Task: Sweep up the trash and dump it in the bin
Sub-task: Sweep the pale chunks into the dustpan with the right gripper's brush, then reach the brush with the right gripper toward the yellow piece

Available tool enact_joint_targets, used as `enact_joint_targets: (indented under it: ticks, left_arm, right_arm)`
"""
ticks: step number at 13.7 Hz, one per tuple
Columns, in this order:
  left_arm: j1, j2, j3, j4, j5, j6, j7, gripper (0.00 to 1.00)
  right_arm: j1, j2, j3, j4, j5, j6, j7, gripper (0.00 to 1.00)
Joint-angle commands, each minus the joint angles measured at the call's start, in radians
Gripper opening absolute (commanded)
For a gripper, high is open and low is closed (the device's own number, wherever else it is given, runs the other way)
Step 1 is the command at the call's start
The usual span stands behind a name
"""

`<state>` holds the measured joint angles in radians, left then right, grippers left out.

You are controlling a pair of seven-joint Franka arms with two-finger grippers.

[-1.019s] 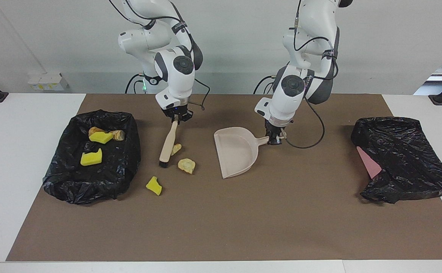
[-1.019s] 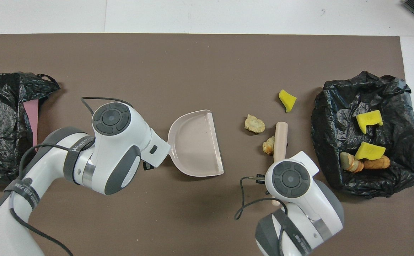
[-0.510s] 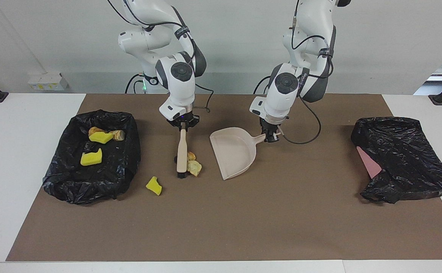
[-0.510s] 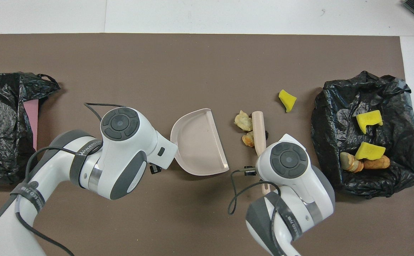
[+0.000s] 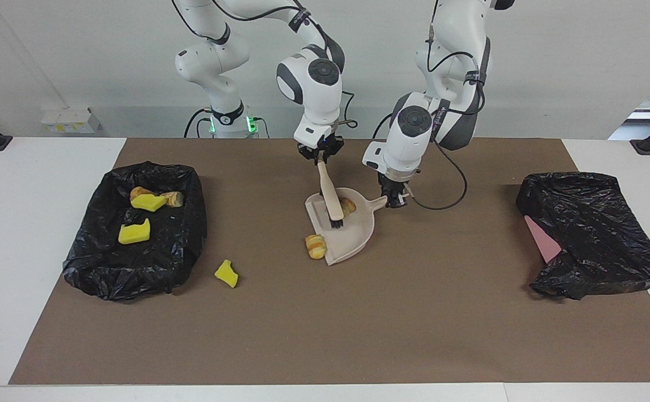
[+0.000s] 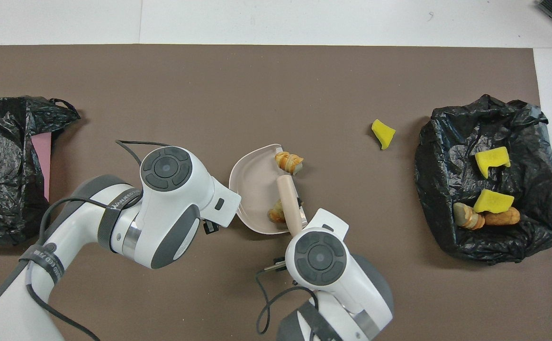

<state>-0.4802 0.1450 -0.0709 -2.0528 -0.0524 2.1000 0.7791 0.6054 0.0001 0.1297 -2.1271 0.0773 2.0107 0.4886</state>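
Since a moment ago my right gripper (image 5: 321, 158) has swung the brush (image 5: 330, 200) toward the left arm's end, carrying its bristles into the dustpan (image 5: 352, 237) directly below it; one brown lump (image 5: 348, 206) now lies inside beside the bristles; another brown lump (image 5: 316, 246) slipped past and sits just outside the pan's lip; my right fingers are clamped on the brush handle; my left gripper (image 5: 395, 200) pinches the dustpan's handle; a yellow chunk (image 5: 226, 273) waits near the bin (image 5: 188, 234), so sweeping isn't finished.
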Motion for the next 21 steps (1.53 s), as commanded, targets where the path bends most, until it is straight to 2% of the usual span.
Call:
enact_joint_targets:
  ticks: [1,3,5,7,9,13,15,17,21]
  left_arm:
    - [-0.025,-0.015,0.014,-0.036,0.011,0.032,-0.018,0.00]
    - [-0.023,-0.015,0.014,-0.036,0.011,0.029,-0.020,0.00]
    - [-0.017,-0.015,0.014,-0.036,0.011,0.026,-0.020,0.00]
    - [-0.015,-0.015,0.014,-0.038,0.009,0.025,-0.021,0.00]
    - [-0.014,-0.015,0.014,-0.038,0.011,0.023,-0.020,0.00]
    - [-0.014,-0.015,0.014,-0.038,0.011,0.023,-0.020,0.00]
    - [-0.014,-0.015,0.014,-0.038,0.009,0.023,-0.020,0.00]
    - [-0.014,-0.015,0.014,-0.038,0.011,0.023,-0.020,0.00]
    - [-0.014,-0.015,0.014,-0.038,0.011,0.021,-0.020,0.00]
  right_arm:
    - [-0.056,-0.002,-0.010,0.093,0.004,-0.108,-0.008,0.00]
    - [-0.140,0.011,-0.009,0.111,-0.093,-0.119,-0.036,0.00]
    - [-0.246,0.047,-0.012,0.128,-0.190,-0.096,-0.158,0.00]
    - [-0.376,0.110,-0.012,0.203,-0.221,-0.082,-0.310,0.00]
    - [-0.450,0.156,-0.012,0.269,-0.304,-0.083,-0.329,0.00]
    - [-0.495,0.254,-0.015,0.334,-0.343,-0.081,-0.286,0.00]
    - [-0.494,0.270,-0.015,0.326,-0.387,-0.078,-0.225,0.00]
    - [-0.500,0.285,-0.012,0.326,-0.514,-0.075,-0.194,0.00]
    - [-0.498,0.305,-0.010,0.316,-0.519,-0.047,-0.194,0.00]
